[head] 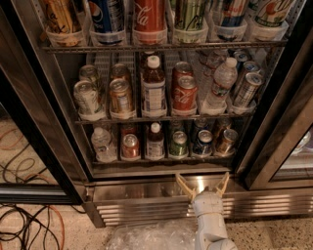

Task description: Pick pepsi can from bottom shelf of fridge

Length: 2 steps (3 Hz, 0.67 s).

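Tool [202,176] sat spread wide just below the bottom shelf [161,160], six drinks in front, pepsi can [203,141] fifth from left; Coca-Cola can [149,14] readable up top.

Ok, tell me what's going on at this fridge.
The robot's pincer hangs open and empty in front of the steel base of the fridge, just below the bottom shelf. The pepsi can stands on that shelf between a green can and a brownish can, above and roughly in line with the pincer. Nothing is grasped yet, and the pincer is not yet at shelf level.
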{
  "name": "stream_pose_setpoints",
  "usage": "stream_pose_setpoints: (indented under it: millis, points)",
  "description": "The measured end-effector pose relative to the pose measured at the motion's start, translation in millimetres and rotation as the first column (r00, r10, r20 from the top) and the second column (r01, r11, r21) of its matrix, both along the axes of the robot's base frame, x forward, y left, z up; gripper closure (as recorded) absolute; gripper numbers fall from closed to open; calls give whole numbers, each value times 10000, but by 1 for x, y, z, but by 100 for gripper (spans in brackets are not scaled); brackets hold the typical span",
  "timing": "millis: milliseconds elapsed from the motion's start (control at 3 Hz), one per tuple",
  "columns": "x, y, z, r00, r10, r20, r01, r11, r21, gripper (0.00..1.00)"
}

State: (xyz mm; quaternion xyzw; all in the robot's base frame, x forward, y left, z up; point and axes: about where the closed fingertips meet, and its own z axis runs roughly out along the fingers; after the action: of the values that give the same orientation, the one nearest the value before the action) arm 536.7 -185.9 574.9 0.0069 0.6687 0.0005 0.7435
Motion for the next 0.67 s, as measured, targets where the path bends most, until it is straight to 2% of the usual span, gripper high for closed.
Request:
stream_pose_setpoints:
  millis: [667]
  points:
    - [21, -17, 1, 9983, -332, 475, 327, 9994, 101, 0]
